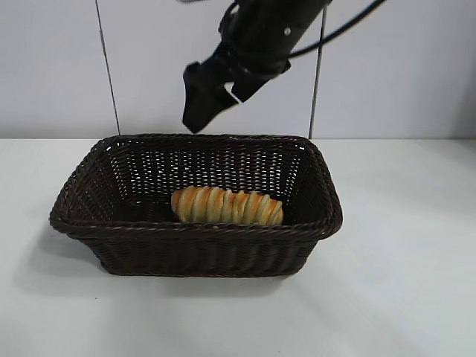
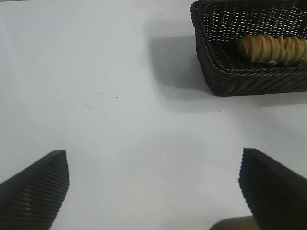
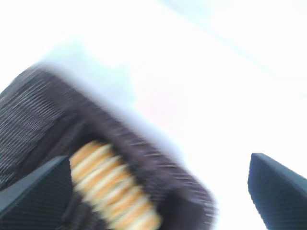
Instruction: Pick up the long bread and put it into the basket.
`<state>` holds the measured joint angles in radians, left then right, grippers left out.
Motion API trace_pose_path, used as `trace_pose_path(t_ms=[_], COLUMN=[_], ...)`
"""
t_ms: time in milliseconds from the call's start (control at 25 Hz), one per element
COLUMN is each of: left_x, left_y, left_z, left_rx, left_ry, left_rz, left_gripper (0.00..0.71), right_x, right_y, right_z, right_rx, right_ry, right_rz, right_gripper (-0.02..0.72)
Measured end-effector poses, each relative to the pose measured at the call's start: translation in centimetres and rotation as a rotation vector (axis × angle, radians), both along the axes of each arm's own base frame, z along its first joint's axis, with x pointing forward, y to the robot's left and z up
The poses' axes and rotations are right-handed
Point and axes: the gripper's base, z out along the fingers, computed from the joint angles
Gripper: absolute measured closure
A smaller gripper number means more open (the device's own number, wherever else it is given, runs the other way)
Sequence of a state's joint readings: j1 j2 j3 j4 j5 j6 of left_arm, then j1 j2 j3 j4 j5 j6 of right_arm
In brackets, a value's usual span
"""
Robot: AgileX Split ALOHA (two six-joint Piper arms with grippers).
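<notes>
Wicker basket (image 1: pixel 195 227) holds long bread (image 1: pixel 227 206) | right pincer (image 1: pixel 216 95) open, empty, above | left pincer (image 2: pixel 153 191) open, idle over tabletop (image 2: pixel 96 96) | step: placement done | next: retreat clear

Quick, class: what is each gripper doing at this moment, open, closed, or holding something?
Left gripper: open, holding nothing, over bare table.
Right gripper: open, holding nothing, above the basket; the long bread lies inside.

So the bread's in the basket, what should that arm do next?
Probably just pull the right gripper up and away to park. The bread already lies inside the basket, and the fingers are open, holding nothing, above the back rim.
</notes>
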<state>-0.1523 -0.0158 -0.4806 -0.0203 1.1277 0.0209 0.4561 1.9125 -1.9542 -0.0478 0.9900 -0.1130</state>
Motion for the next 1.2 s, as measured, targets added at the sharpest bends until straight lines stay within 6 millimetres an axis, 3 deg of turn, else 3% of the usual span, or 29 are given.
trace_pose_path(t_ms=[200, 560, 680, 800, 960, 1120, 1200], left_x=[0.0, 0.0, 0.0, 0.0, 0.0, 0.0, 0.0], left_y=[0.0, 0.0, 0.0, 0.0, 0.0, 0.0, 0.0], left_z=[0.0, 0.0, 0.0, 0.0, 0.0, 0.0, 0.0], left_rx=[0.000, 0.000, 0.000, 0.000, 0.000, 0.000, 0.000], left_ry=[0.000, 0.000, 0.000, 0.000, 0.000, 0.000, 0.000], left_rz=[0.000, 0.000, 0.000, 0.000, 0.000, 0.000, 0.000], left_gripper=[0.015, 0.015, 0.015, 0.015, 0.015, 0.015, 0.015], right_x=[1.4, 2.4, 1.8, 0.9, -1.3, -6.3, -10.1], right_y=[-6.6, -21.5, -25.1, -26.4, -25.8, -24.7, -24.0], right_z=[3.3, 3.0, 3.0, 3.8, 7.0, 11.7, 14.0], right_rx=[-0.017, -0.043, -0.032, 0.007, 0.060, 0.102, 0.111], right_ry=[-0.007, 0.084, 0.106, 0.100, 0.027, -0.091, -0.156], right_rz=[-0.209, -0.575, -0.662, -0.683, -0.663, -0.647, -0.644], right_gripper=[0.009, 0.009, 0.009, 0.009, 0.009, 0.009, 0.009])
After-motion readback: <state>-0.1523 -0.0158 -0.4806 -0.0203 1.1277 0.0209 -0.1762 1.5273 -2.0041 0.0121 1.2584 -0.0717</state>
